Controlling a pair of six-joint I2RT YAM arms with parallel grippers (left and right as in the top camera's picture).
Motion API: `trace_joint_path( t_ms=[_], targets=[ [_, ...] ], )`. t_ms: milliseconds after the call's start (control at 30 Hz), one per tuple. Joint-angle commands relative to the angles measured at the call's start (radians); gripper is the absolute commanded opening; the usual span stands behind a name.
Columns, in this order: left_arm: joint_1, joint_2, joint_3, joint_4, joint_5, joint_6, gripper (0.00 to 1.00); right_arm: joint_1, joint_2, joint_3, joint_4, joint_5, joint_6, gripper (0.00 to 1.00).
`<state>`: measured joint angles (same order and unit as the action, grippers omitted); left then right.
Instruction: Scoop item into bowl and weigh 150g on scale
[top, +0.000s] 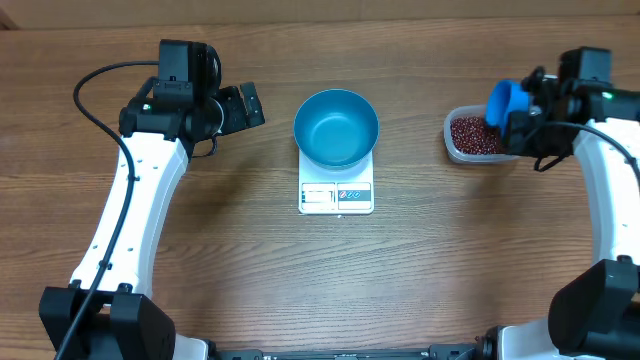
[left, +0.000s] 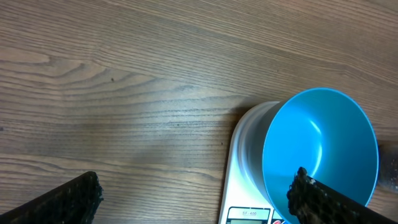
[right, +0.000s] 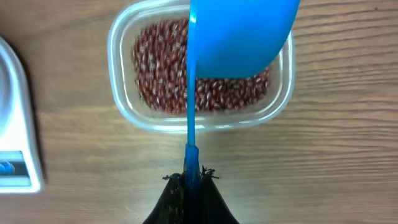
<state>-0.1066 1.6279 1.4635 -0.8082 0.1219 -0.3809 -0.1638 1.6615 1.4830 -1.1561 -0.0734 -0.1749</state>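
The brown wood surface (top: 420, 280) holds everything. Two white and black arms reach in, one on each side of the scale.

The left arm (top: 130, 220) stops well to the left of the scale. The left fingers (top: 248, 102) are spread wide apart with nothing between them. They point toward the scale and do not touch it.

The right arm (top: 612, 190) is well to the right of the scale. The right fingers (right: 171, 200) are squeezed tight on the thin handle of the scoop.

The scale (top: 336, 196) is white and flat and sits in the middle of the surface. Its little screen is on the near edge.

The bowl (top: 336, 128) is bright blue and stands on the far part of the scale. Its inside shows only smooth blue.

The tub (top: 458, 152) is clear plastic and sits to the right of the scale, apart from it. The beans (top: 470, 134) are in the tub, small and dark red, and they cover its bottom.

The scoop (top: 505, 102) is blue and hangs over the tub on the side away from the scale. I cannot tell if any beans are in it.
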Motion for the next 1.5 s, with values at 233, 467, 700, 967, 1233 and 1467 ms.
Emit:
trace_joint_path(
  t_ms=[233,467,700,967,1233,1467],
  targets=[
    [0.002,-0.013,0.018,0.001,-0.01,0.026,1.0,0.061,0.004,0.016,-0.005,0.275,-0.12,0.04],
    [0.002,-0.013,0.018,0.001,-0.01,0.026,1.0,0.085,0.004,0.016,-0.029,0.279,-0.171,0.04],
    [0.002,-0.013,0.018,0.001,-0.01,0.026,1.0,0.145,0.032,0.016,-0.047,0.381,-0.169,0.04],
    [0.002,-0.013,0.018,0.001,-0.01,0.026,1.0,0.203,0.092,0.015,-0.033,0.507,-0.199,0.04],
    [0.002,-0.013,0.018,0.001,-0.01,0.026,0.99,0.206,0.146,0.015,-0.019,0.522,-0.282,0.04],
    [0.002,-0.013,0.018,0.001,-0.01,0.026,1.0,0.209,0.148,0.015,0.021,0.48,-0.325,0.04]
  ],
)
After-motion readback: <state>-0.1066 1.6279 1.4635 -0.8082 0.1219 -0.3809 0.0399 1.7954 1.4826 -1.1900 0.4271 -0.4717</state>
